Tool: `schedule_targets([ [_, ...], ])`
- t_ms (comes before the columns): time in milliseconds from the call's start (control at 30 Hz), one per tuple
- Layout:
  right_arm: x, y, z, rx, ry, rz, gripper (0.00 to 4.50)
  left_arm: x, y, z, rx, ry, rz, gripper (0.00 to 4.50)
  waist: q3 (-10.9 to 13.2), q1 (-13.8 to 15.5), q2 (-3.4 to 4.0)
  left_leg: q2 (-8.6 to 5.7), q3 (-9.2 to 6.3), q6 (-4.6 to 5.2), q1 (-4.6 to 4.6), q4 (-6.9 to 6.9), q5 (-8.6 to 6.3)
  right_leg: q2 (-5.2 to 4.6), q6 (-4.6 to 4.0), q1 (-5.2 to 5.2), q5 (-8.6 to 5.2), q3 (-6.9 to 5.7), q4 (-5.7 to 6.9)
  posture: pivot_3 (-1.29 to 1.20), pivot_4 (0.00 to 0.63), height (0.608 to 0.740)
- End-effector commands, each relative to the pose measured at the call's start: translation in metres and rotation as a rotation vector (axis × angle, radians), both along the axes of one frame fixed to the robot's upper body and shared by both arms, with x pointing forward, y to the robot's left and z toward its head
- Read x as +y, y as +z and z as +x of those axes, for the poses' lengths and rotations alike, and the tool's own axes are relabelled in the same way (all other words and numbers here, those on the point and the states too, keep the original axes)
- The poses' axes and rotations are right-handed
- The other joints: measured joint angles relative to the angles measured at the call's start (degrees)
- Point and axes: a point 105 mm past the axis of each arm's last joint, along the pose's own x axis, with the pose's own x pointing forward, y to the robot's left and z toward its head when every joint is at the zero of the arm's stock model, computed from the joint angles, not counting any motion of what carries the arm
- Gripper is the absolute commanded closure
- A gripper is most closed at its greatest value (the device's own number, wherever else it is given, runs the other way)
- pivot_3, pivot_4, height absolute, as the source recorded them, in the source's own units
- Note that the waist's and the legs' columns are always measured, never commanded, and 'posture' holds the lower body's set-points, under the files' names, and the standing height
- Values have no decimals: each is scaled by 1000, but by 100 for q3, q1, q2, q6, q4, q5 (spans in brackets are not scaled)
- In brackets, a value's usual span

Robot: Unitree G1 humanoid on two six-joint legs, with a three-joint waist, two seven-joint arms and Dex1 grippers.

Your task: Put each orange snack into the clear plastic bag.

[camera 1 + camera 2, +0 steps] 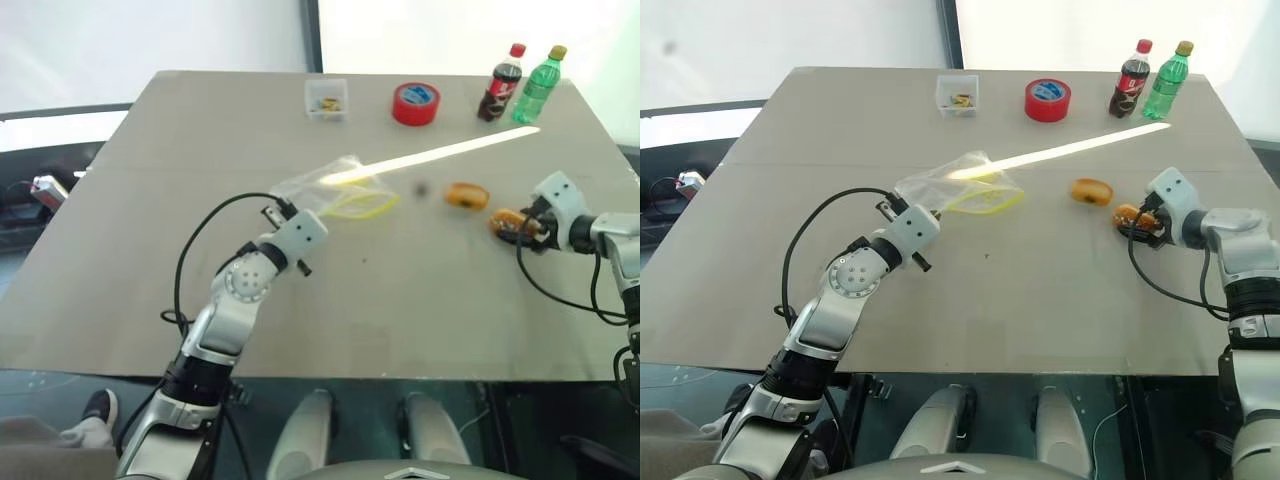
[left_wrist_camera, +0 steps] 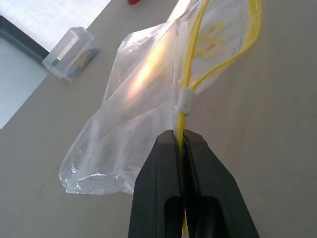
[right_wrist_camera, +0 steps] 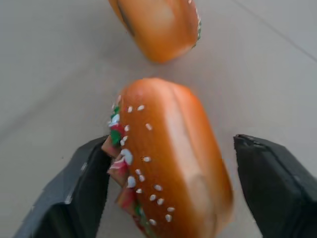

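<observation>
Two snacks are lying on the worktop [image 1: 200, 150], right of the bag [image 1: 335, 188]. Left gripper [image 2: 182, 141] is pinching the bag's yellow edge; right gripper [image 3: 171, 183] is straddling the nearer snack [image 3: 168, 173], fingers apart. Next: closing, lifting, carrying it to the bag mouth.

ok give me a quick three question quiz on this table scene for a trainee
1. True or false: both orange snacks are already inside the clear plastic bag.
2. Which thing sits between the fingers of the right gripper? A) the red tape roll B) an orange snack C) the green bottle
3. Fill in: the left gripper is shut on the bag's ____ strip.

Key
1. False: one snack lies on the table and the other is at the right gripper.
2. B; the fingers stand on either side of it, not yet closed on it.
3. yellow
</observation>
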Motion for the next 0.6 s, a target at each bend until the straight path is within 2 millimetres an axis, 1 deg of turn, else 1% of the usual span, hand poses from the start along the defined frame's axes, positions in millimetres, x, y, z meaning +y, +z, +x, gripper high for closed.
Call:
schedule_targets([
  [33,4,8,-1,4,35,9,2436,1,11,0,-49,2,-5,4500,0,2,0,0,0,0,-1,0,0,0,0,0,0,0,-2,0,150,740],
  [67,4,7,-2,8,42,9,2709,2,10,-1,-48,3,-5,4500,0,4,0,0,0,0,0,0,0,0,0,1,0,0,-2,0,150,740],
  [100,6,9,-3,6,52,12,3214,2,9,-1,-47,4,-5,4500,0,3,0,0,0,0,0,0,0,0,0,1,0,0,-2,0,150,740],
  [167,14,17,-3,-17,82,34,3961,2,9,-1,-45,4,-4,4500,0,-5,1,0,-1,0,1,0,0,0,0,1,0,0,-1,0,150,740],
  [200,18,21,-3,-27,94,46,4224,2,9,-1,-44,4,-5,4500,0,-9,1,0,-1,0,1,0,0,0,0,0,0,0,0,0,150,740],
  [233,29,28,-4,-41,133,76,4336,2,8,-1,-44,3,-5,4500,0,-9,1,1,-2,0,1,0,0,1,0,-1,0,0,0,0,150,740],
  [300,55,40,-10,-50,231,146,4346,0,8,-1,-45,-3,-7,4500,0,-14,1,1,-3,0,1,0,0,1,0,-1,0,0,1,0,150,740],
  [400,94,49,-21,-45,338,221,4346,-7,10,-1,-53,-31,-14,4500,0,-21,1,4,-22,1,1,0,-1,1,0,-2,0,1,1,0,150,740],
  [467,115,48,-21,-48,357,226,4346,-12,12,-1,-59,-51,-24,4500,0,-1,2,4,-34,1,0,0,-1,1,0,-1,0,-2,1,0,150,740],
  [600,149,41,-23,-89,454,127,4346,-20,14,-2,-68,-84,-31,4500,0,25,1,-2,-40,0,-2,1,0,-1,0,-1,0,-6,1,0,150,740],
])
